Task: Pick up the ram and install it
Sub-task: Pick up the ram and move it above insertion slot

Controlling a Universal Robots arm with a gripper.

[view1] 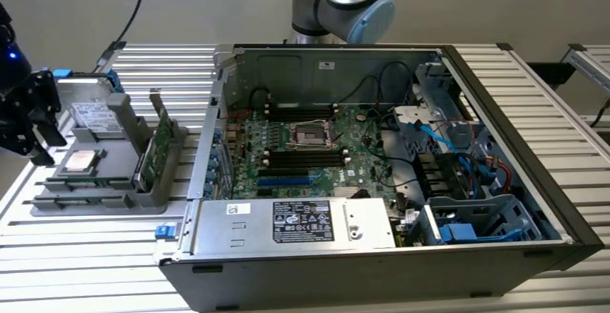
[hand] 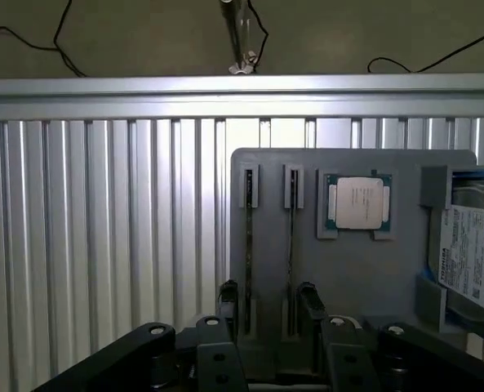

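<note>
Two ram sticks stand edge-on in the slots of a grey holder tray: one ram stick and a second beside it. In the exterior view they lie low along the tray's front, the nearer-in ram stick and the outer one. My gripper hovers over the tray's end, open, its black fingertips apart and holding nothing. In the exterior view the gripper hangs at the far left, above the tray's left edge.
The tray also carries a square silver processor, a hard drive and a taller green card. An open computer case with its motherboard fills the exterior view's right. Everything rests on a ribbed aluminium table.
</note>
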